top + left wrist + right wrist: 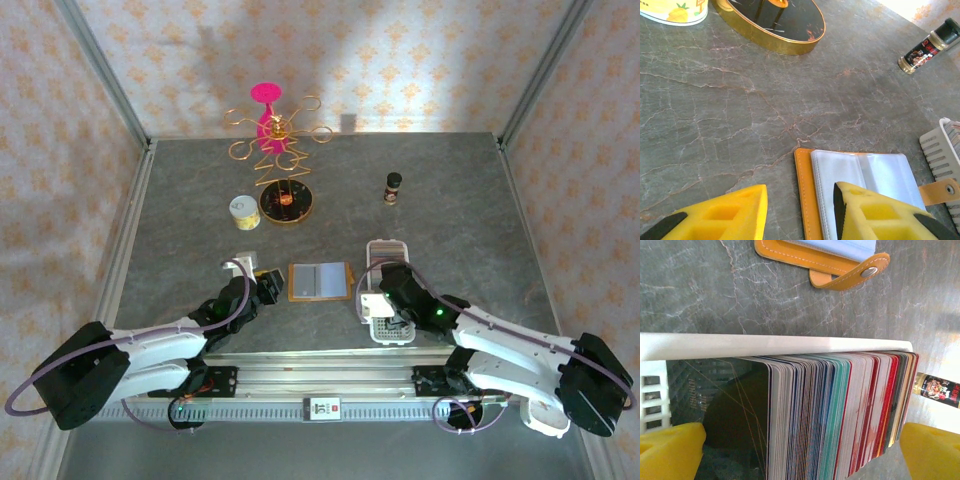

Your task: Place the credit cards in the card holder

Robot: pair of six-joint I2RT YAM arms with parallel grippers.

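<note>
The card holder [319, 281], orange with clear inner pockets, lies open and flat on the table between the arms. My left gripper [268, 287] is at its left edge. In the left wrist view that gripper [800, 215] is open, its jaws straddling the orange edge of the card holder [805, 190], the right finger [875, 215] over the clear pockets. Several credit cards [840, 415] stand on edge, packed in a white slotted tray [765, 345]. My right gripper [800, 455] is wide open, one finger at each end of the stack. The holder's tab [860, 274] lies just beyond the tray.
The white tray [388, 250] lies right of the card holder, partly under my right gripper [385, 300]. A gold wire stand on a round black base [283, 205], a yellow tin [244, 212] and a small spice bottle [393, 187] stand farther back.
</note>
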